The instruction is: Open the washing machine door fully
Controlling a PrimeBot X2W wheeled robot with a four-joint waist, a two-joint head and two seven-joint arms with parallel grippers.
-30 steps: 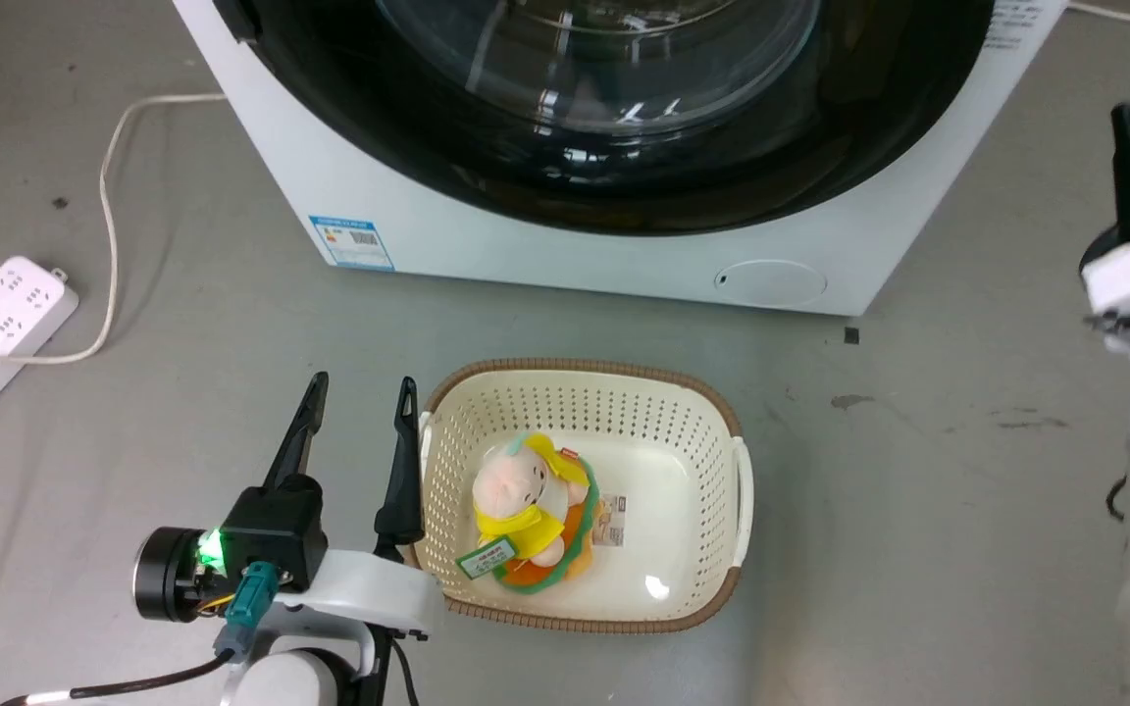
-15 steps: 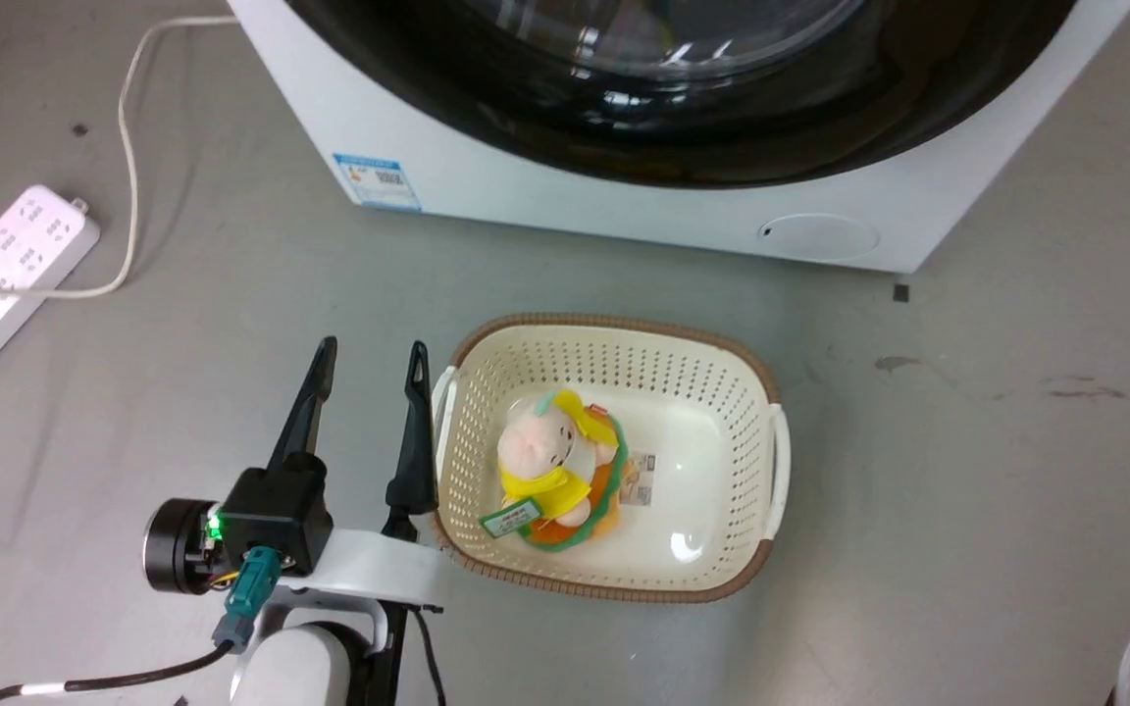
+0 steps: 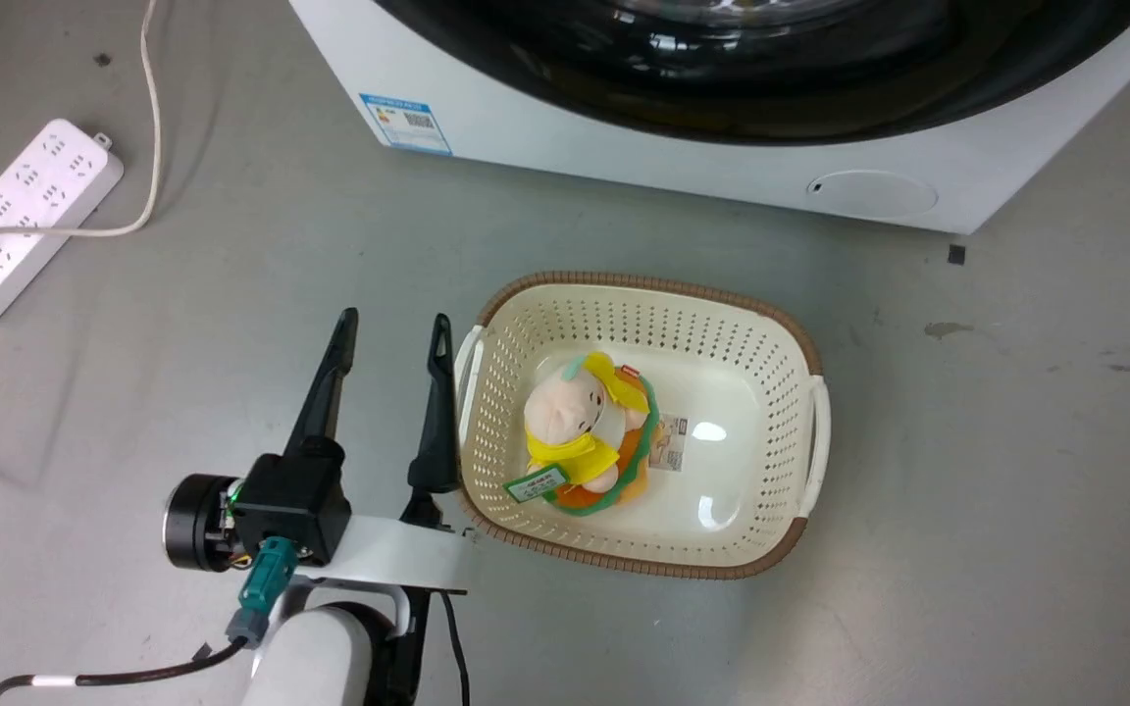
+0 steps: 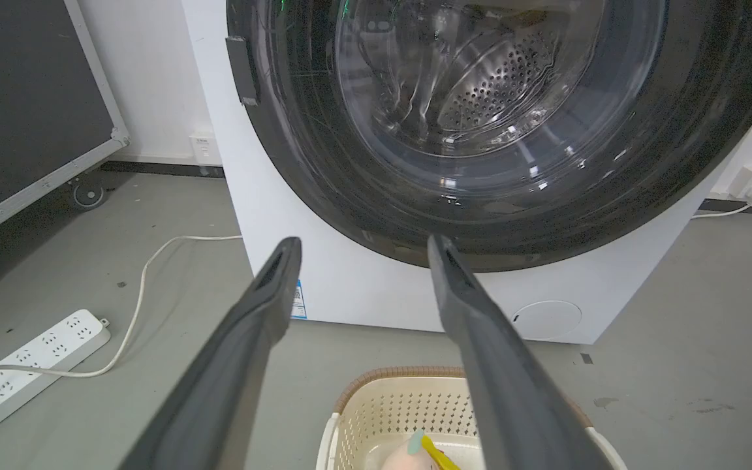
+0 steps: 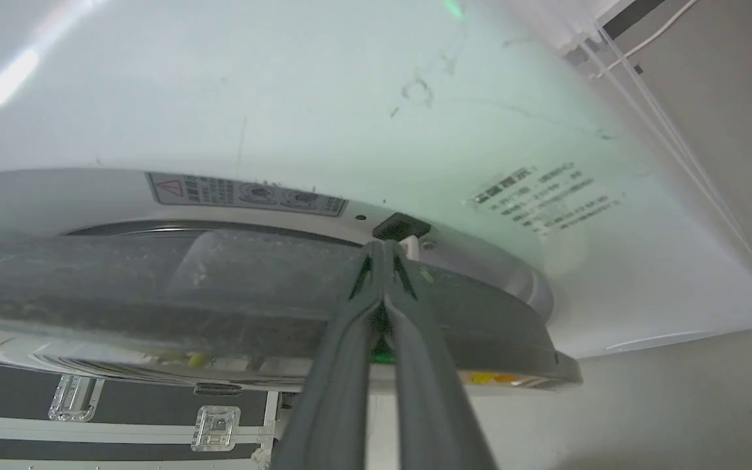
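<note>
- Left wrist view first: we judge the idle left end effector a hazard. Its fingers stand apart, and in the head view one lies just beside the rim of the basket. A turn at the waist could push that finger into the basket.
- We locate the washing machine door in the machine front, closed or nearly so as far as we can tell. The basket sits on the floor before it. Whether a full swing clears the basket, we cannot tell.
- We see the right end effector with its fingers pressed together and nothing clamped between them. The tips sit at the door's edge beside the latch slot. We expect they could slip off the rim under load, leaving the door unopened.
- Pose, left arm: well above the floor, with the fingers pointing toward the machine.
- Pose, right arm: at the machine's right side, with the fingers aimed at the door's edge.
</note>
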